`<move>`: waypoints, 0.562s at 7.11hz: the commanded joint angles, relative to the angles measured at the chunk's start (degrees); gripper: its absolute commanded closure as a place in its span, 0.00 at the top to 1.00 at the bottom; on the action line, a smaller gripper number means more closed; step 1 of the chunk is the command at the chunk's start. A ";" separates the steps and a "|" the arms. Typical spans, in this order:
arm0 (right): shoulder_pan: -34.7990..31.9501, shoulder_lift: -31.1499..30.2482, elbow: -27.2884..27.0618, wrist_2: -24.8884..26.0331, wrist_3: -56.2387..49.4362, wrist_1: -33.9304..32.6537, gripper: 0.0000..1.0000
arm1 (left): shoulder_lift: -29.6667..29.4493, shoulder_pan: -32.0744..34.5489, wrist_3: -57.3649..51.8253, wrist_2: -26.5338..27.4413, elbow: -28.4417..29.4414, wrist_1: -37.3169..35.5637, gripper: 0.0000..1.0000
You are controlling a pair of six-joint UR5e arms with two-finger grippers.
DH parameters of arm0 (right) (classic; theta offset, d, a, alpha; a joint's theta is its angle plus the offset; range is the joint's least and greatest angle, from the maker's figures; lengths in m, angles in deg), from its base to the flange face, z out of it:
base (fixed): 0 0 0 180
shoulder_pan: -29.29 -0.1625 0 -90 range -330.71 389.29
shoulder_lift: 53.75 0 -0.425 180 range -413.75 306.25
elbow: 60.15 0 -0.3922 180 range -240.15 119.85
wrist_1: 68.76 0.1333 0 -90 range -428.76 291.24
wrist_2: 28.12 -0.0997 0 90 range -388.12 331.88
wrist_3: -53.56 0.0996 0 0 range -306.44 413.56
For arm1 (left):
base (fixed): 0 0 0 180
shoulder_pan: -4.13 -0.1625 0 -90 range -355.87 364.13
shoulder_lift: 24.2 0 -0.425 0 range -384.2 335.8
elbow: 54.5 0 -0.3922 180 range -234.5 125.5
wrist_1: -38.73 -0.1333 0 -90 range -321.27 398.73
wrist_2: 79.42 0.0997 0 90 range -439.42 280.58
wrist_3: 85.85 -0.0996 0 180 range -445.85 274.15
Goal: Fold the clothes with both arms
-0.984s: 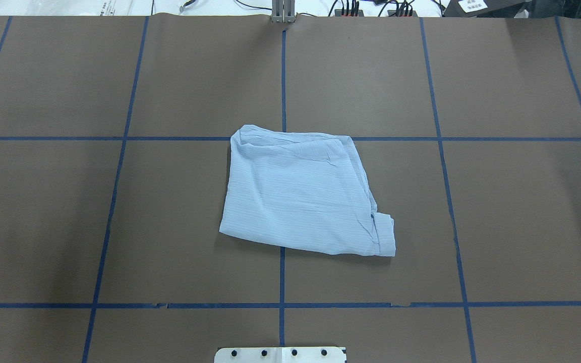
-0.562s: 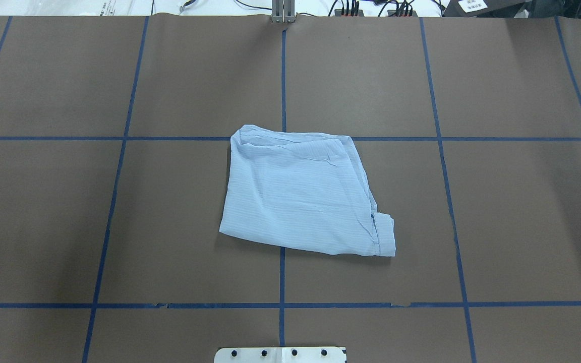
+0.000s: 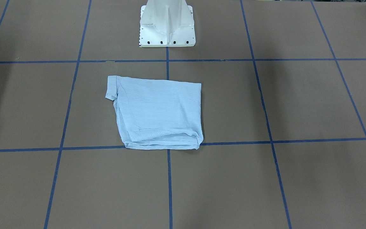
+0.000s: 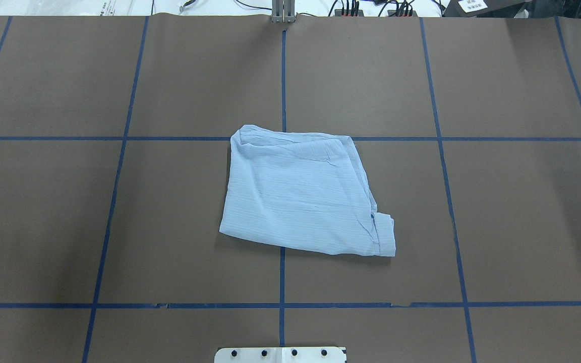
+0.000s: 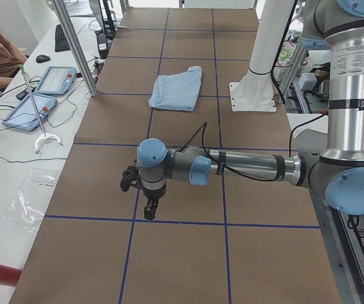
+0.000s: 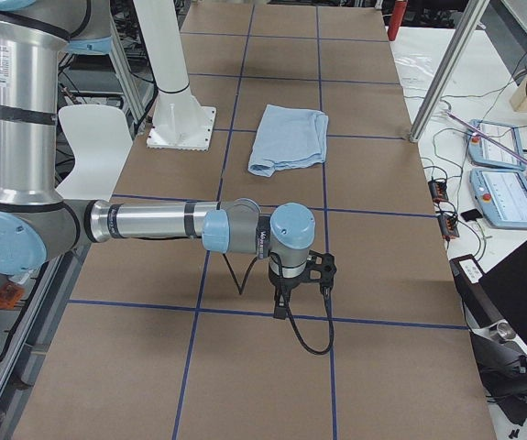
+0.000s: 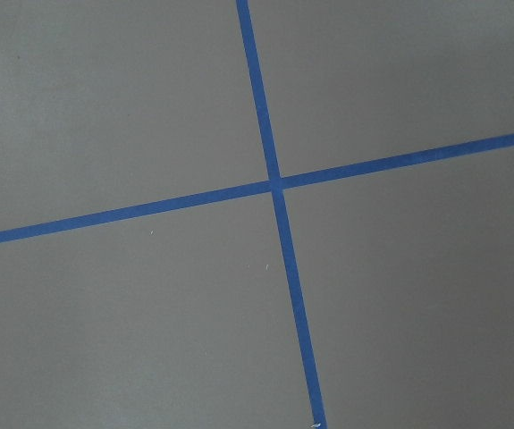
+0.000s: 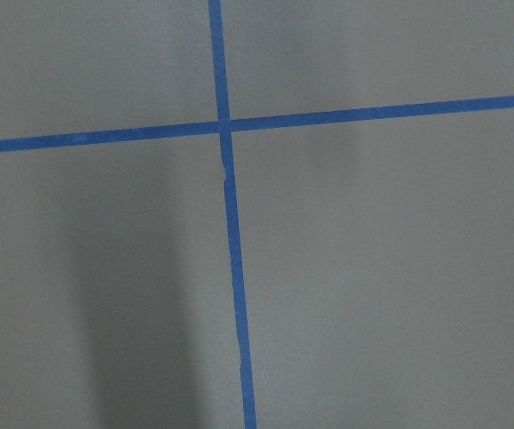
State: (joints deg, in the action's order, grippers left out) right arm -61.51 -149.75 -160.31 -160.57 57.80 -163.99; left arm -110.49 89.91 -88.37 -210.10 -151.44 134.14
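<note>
Big brown counter [image 4: 522,212] with a grid of blue tape lines [image 4: 281,75] all over it; the white pedestal [image 3: 167,25] sits at the robot's edge, right on the middle line.

Left arm [image 5: 251,168] is the near one in the left side view; upright column at the robot's side, elbow bent, forearm stretched out flat and low over its end of the counter; right arm [image 6: 153,223] is posed the same way in the right side view, forearm level, reaching out over the other end.

The shirt [image 4: 300,196] lies folded into a rough rectangle in the middle of the counter, in front of the pedestal; it straddles the centre tape line and its far edge runs along a cross line; a little tab of fabric [image 4: 384,234] pokes out at one near corner.

Left hand [image 5: 149,206] hangs down off the wrist near a tape crossing; right hand [image 6: 281,302] likewise; can't tell whether either one is apart or together; both wrist cams show just bare counter and a tape cross.

The shirt sits between the two hands, well apart from both, nothing touching it.
</note>
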 commanded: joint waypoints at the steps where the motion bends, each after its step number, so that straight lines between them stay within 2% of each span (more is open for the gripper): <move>1: 0.01 0.02 0.13 -0.09 0.15 0.66 1.00 | 0.07 0.00 -0.56 0.07 0.27 -0.05 1.00; 4: 0.01 0.19 0.05 -0.27 0.51 0.66 1.00 | 0.07 0.00 -0.56 0.07 0.53 -0.05 1.00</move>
State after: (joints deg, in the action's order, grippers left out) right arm -61.46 -149.59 -160.25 -160.70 58.20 -163.30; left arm -110.42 89.91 -88.92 -210.03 -151.11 134.09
